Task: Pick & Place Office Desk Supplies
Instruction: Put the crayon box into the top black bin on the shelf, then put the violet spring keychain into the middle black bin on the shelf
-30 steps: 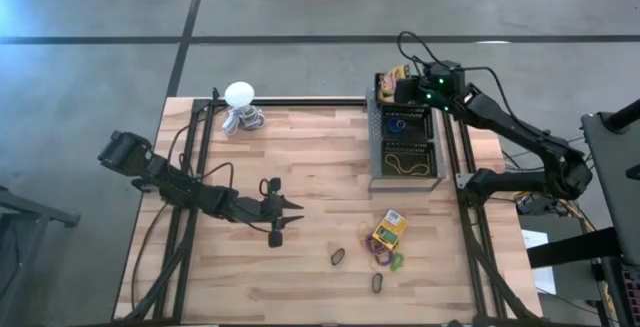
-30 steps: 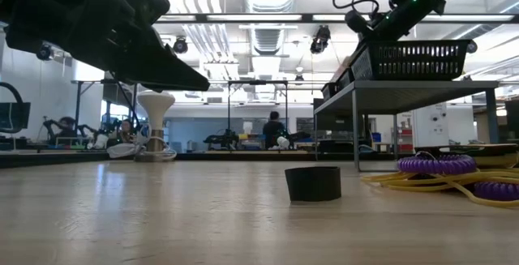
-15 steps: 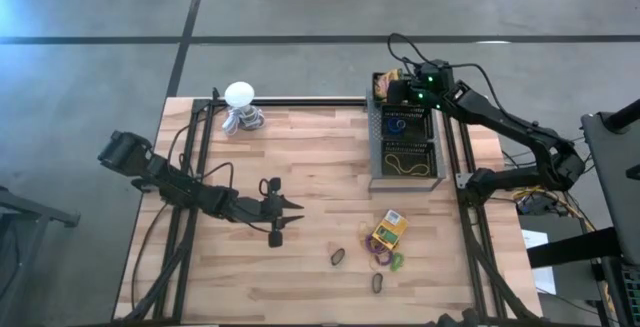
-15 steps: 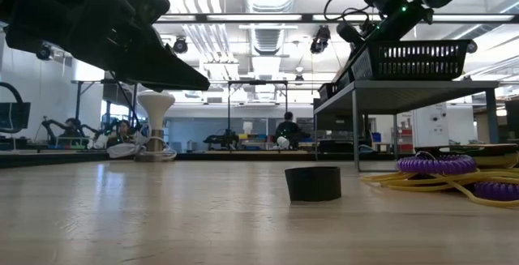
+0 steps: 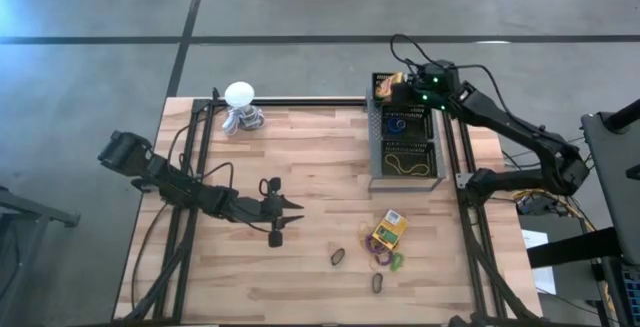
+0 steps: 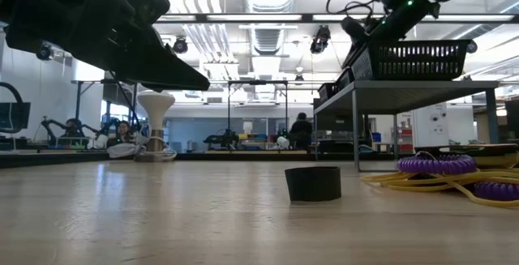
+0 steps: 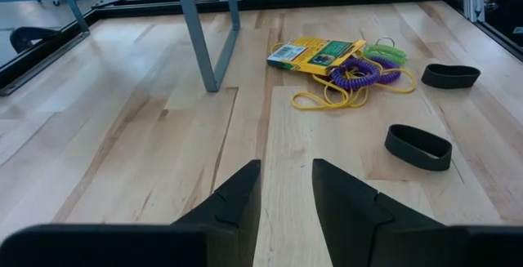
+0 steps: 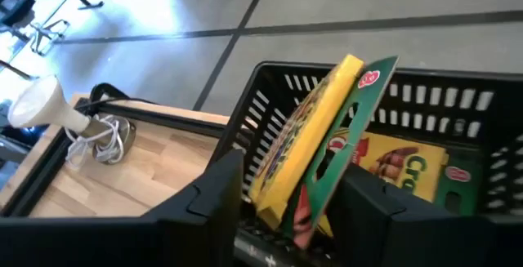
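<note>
While the left arm waits over the wooden table, the high view shows the right gripper above the far compartment of the black mesh tray, a yellow-and-green cardboard box at its tip. Nearer along the tray from that gripper lie small blue rings and thin yellowish rubber bands in separate compartments. The left gripper hangs near the table's middle; ahead of it and well apart lie a second yellow-and-green box, a purple coiled ring, a green ring and two dark oval bands.

In the low view, the right arm sits atop the raised tray; one dark band stands on the table in front, with the purple coil off to one side.

The left wrist view shows its fingers set slightly apart with nothing between them, the second box, rubber bands and purple coil clustered ahead.

In the right wrist view, the box stands tilted between the spread fingers, gaps visible on both sides, its lower end inside the tray over another box lying there. A white ball-topped object stands on the table off to the side.
</note>
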